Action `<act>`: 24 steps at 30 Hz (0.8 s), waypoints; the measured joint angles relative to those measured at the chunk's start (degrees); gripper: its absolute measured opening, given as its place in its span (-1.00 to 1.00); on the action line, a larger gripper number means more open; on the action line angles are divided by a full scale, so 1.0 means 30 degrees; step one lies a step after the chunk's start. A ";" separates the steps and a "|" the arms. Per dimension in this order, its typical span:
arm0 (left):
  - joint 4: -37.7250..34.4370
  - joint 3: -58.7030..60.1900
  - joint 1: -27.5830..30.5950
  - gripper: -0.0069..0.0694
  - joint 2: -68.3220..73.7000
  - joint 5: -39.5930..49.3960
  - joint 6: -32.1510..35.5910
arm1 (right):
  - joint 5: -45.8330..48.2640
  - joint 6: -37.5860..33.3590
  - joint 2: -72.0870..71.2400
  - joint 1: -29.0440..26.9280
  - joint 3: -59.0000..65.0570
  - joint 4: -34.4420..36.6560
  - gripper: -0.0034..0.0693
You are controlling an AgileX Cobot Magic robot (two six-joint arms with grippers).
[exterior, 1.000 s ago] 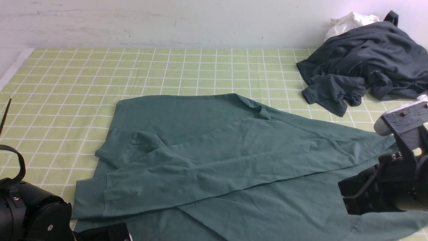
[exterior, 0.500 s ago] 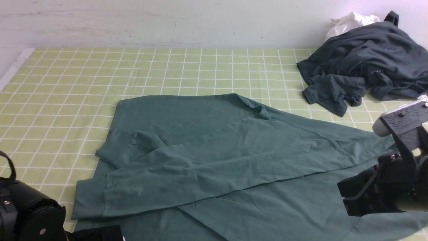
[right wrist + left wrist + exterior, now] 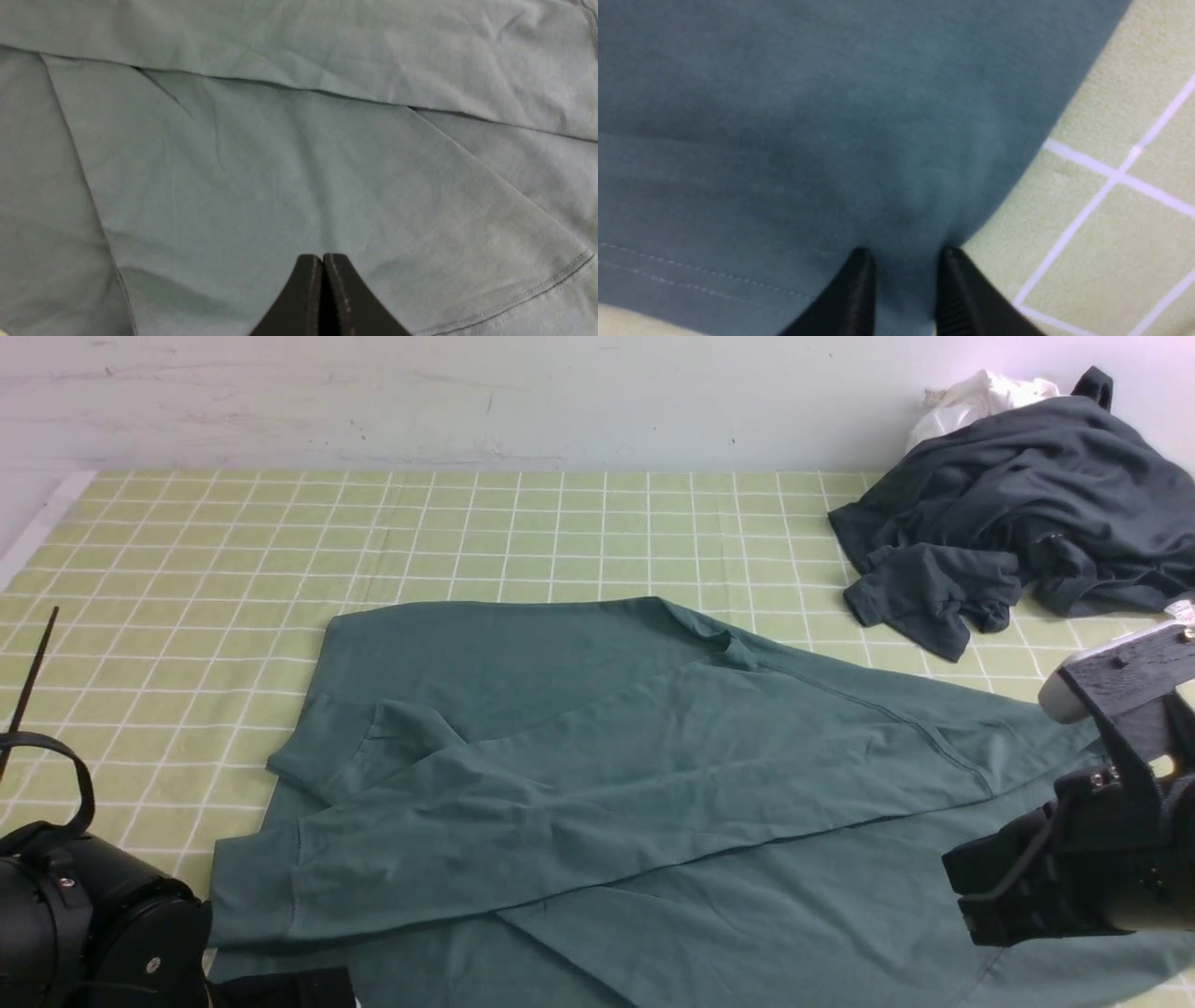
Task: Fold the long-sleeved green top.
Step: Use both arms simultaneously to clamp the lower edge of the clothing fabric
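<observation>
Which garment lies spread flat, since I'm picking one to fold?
The green long-sleeved top in the middle; the dark grey garment and white cloth lie crumpled.

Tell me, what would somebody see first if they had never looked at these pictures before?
A big green long-sleeved top fills the middle of the yellow-green checked tablecloth, its sleeves laid across its body. At the far right corner, a dark grey garment sits in a crumpled heap with a white cloth peeking out behind it. The right gripper hangs shut over the top's near right part.
</observation>
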 joint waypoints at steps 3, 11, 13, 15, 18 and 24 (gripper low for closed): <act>-0.0644 -0.0524 0.0000 -0.67 -0.0272 0.0621 -0.0222 | 0.0000 -0.0240 0.0000 0.0000 0.0000 0.0000 -0.93; -0.0772 -0.1409 0.0000 -0.83 -0.3300 0.2508 -0.0616 | 0.0099 -0.4096 -0.0690 0.0000 0.0000 0.1895 -0.93; -0.0581 -0.1409 0.0000 -0.83 -0.3927 0.2594 -0.1131 | 0.0141 -0.5696 -0.1207 0.0000 0.0000 0.2648 -0.93; -0.0364 -0.1409 0.0000 -0.83 -0.4376 0.2614 -0.1992 | 0.0351 -0.8040 -0.1587 0.0000 0.0000 0.3310 -0.93; -0.0258 -0.1409 0.0000 -0.83 -0.4644 0.2614 -0.3703 | 0.1234 -1.1445 -0.1530 0.0000 0.0000 0.3352 -0.93; -0.0258 -0.1409 0.0000 -0.83 -0.4644 0.2059 -0.5838 | 0.3254 -1.4116 0.0245 0.0000 0.0000 0.1487 -0.73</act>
